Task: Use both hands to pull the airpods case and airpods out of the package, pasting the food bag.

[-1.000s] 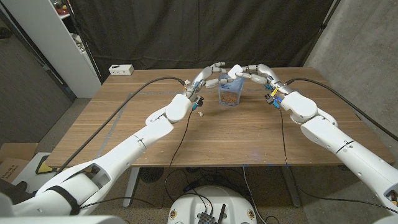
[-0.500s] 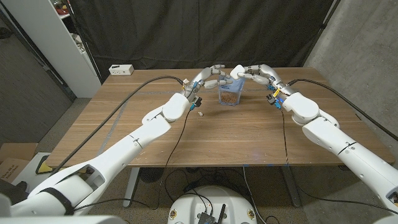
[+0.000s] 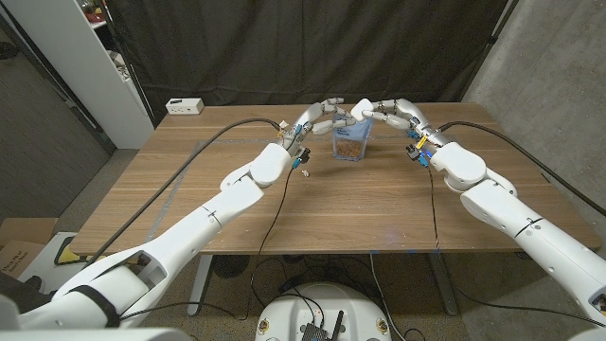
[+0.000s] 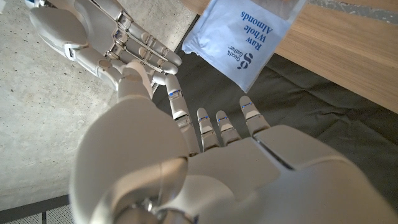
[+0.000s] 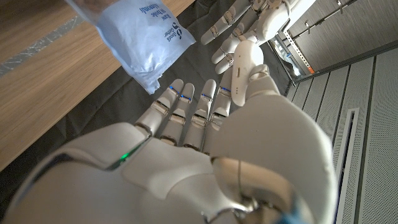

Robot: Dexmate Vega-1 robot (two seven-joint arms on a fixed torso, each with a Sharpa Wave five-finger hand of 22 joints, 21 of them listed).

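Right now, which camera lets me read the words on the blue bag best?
The left wrist view: the bag is close there and its print, "Good & Gather Raw Whole Almonds", reads clearly, though turned. The right wrist view shows the bag with only part of the print. In the head view the bag is small and far off, its words unreadable.

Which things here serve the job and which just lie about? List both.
Job: almond bag, left hand, right hand.
Lying about: white box at the table's far left corner, white shelf unit beside the table.
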